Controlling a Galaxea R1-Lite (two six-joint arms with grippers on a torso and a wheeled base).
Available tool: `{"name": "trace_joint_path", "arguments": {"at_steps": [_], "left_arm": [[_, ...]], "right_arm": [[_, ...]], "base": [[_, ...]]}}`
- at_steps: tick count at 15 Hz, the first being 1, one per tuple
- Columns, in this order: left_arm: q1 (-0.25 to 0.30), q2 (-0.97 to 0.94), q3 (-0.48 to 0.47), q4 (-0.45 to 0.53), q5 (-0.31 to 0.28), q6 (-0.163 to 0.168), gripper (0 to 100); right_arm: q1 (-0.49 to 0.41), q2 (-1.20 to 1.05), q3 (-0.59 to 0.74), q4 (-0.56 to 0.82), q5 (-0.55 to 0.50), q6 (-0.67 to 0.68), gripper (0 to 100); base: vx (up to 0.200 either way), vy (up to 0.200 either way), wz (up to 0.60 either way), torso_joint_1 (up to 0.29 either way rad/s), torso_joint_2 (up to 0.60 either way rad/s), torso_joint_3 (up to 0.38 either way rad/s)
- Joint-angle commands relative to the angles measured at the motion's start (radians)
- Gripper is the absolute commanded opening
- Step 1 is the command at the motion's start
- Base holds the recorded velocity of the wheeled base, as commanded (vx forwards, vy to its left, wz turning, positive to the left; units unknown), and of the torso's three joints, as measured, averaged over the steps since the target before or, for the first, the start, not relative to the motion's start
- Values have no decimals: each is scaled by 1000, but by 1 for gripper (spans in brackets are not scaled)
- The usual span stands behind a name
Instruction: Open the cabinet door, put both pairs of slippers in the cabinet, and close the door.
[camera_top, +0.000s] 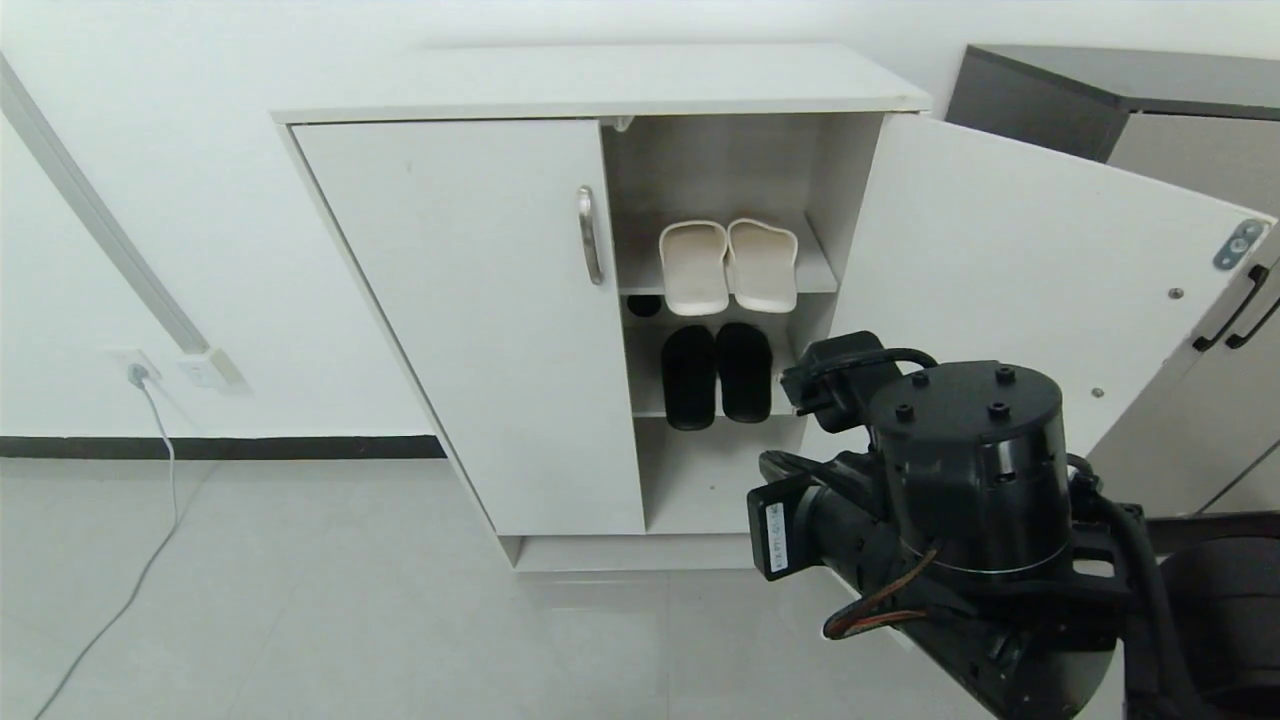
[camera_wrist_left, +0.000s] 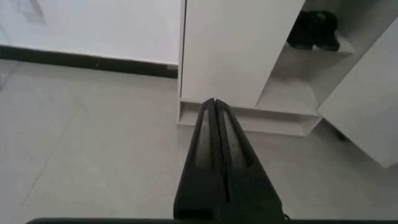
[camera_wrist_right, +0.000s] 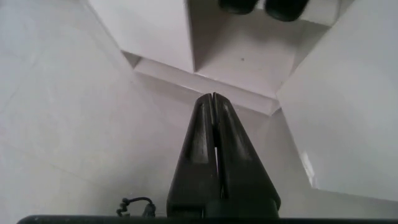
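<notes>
The right gripper (camera_wrist_right: 212, 101) had its two fingers pressed flat together with nothing between them. It hung low over the pale floor tiles (camera_wrist_right: 74, 124), pointing at the foot of the cabinet (camera_top: 600, 85), just inside the swing of the open door (camera_top: 1010, 280). The left gripper (camera_wrist_left: 214, 106) was likewise pinched shut and empty, aimed at the cabinet's base from farther out.

Inside, the white slippers (camera_top: 728, 265) lay side by side on the upper shelf, with the black slippers (camera_top: 716, 375) on the shelf below. Both pairs appeared stowed, so only the closing seemed to remain. The left-hand door (camera_top: 470, 320) was shut, its metal handle (camera_top: 589, 235) next to the opening.

The open door stood swung wide to the robot's right, inner face towards the camera. Two screw heads (camera_top: 1175, 293) and a small metal plate (camera_top: 1240, 243) showed near its outer edge. It looked like a thin, stiff, light panel that should turn freely on its hinges. The face was smooth and probably slippery, so pinching it would gain little. A flat push on the inner face near the free edge, far from the hinges, would likely give the most leverage. Eased gently, it should not slam or rebound.
</notes>
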Motion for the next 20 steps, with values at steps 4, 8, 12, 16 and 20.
{"name": "trace_joint_path", "arguments": {"at_steps": [4, 8, 12, 16, 20], "left_arm": [[0, 1, 0, -1, 0, -2, 0], [0, 1, 0, -1, 0, 0, 0], [0, 1, 0, -1, 0, 0, 0], [0, 1, 0, -1, 0, 0, 0], [0, 1, 0, -1, 0, 0, 0]], "right_arm": [[2, 0, 2, 1, -1, 0, 0], [2, 0, 4, 2, 1, 0, 0], [2, 6, 7, 1, -1, 0, 0], [2, 6, 7, 2, -1, 0, 0], [0, 8, 10, 2, -1, 0, 0]], "base": [[0, 0, 0, 132, -459, -343], [0, 0, 0, 149, -474, -328], [0, 0, 0, 179, -499, -319], [0, 0, 0, 204, -521, -309], [0, 0, 0, 234, -552, -317]]}}
